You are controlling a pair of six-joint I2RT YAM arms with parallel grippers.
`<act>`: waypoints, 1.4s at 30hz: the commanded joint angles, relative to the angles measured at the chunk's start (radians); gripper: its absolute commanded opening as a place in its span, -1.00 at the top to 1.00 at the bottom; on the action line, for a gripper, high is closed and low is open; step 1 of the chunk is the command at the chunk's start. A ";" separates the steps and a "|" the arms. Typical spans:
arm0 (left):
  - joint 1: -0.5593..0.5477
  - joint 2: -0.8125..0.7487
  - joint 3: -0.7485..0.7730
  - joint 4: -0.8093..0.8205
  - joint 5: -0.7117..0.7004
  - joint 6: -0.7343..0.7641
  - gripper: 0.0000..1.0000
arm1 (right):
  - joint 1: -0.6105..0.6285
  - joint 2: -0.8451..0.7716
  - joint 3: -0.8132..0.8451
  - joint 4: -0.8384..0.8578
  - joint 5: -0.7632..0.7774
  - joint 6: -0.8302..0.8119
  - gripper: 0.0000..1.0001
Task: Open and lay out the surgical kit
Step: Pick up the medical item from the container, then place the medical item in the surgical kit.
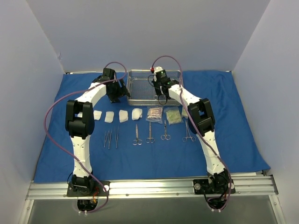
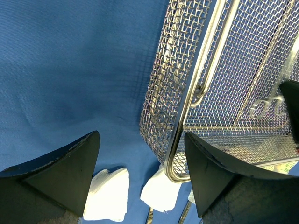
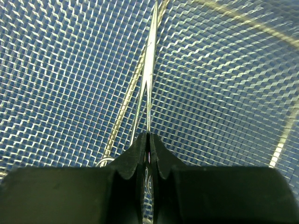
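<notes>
The steel wire-mesh tray [image 1: 140,71] stands at the back of the blue cloth [image 1: 243,121]. My right gripper [image 1: 160,88] reaches down into it. In the right wrist view the gripper [image 3: 148,135] is shut on a slim steel instrument [image 3: 149,70] whose two thin arms point away over the tray mesh [image 3: 224,93]. My left gripper [image 1: 117,93] hangs open at the tray's left front corner. Its fingers [image 2: 70,172] straddle the corner rim [image 2: 180,140] without gripping it. White gauze pads [image 2: 110,193] lie just below.
In front of the tray runs a row of several gauze pads [image 1: 123,115] and clear packets [image 1: 154,113]. Nearer me lie tweezers [image 1: 108,139], scissors [image 1: 137,135] and forceps [image 1: 188,132]. White walls close in the left, right and back.
</notes>
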 commanded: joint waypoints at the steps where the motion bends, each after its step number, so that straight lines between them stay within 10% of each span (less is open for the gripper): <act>1: -0.002 0.002 0.032 0.029 -0.013 -0.004 -0.64 | 0.009 -0.135 -0.011 0.097 0.050 -0.002 1.00; 16: -0.002 -0.028 0.064 0.027 0.000 0.000 -0.67 | 0.018 -0.250 -0.007 0.174 0.062 0.010 1.00; 30: 0.004 -0.251 0.106 -0.063 -0.017 0.079 -0.87 | 0.009 -0.704 -0.508 0.248 0.142 0.079 1.00; 42: 0.000 -0.759 -0.411 0.080 -0.103 0.013 -0.87 | -0.129 -1.128 -0.965 0.136 0.116 0.179 1.00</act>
